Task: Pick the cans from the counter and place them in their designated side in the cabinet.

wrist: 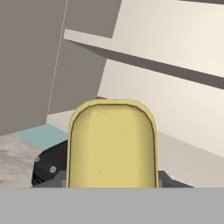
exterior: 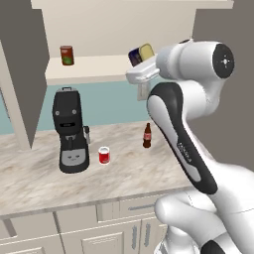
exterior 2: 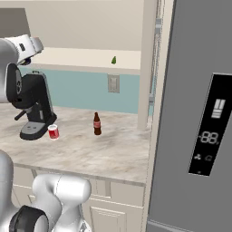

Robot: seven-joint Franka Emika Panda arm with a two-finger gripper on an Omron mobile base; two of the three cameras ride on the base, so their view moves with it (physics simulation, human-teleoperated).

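Blue can [exterior: 141,53] clamped in the hand [exterior: 144,59], up at the cabinet [exterior: 89,67] shelf — not set down yet. Red can [exterior: 103,155] waits well below on the worktop [exterior: 129,168] — none placed.

Glossy white arm [exterior: 198,163], dark joint bands, round black cap with cross mark

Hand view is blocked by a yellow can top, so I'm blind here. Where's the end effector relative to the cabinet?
Observer: Left base view shows the end effector holding the blue can tilted, level with the cabinet shelf, near its middle.
Operator: Anything on that shelf?
Observer: A dark red can stands at the left end.
Operator: Second can?
Observer: The red can is on the counter, beside the coffee machine.
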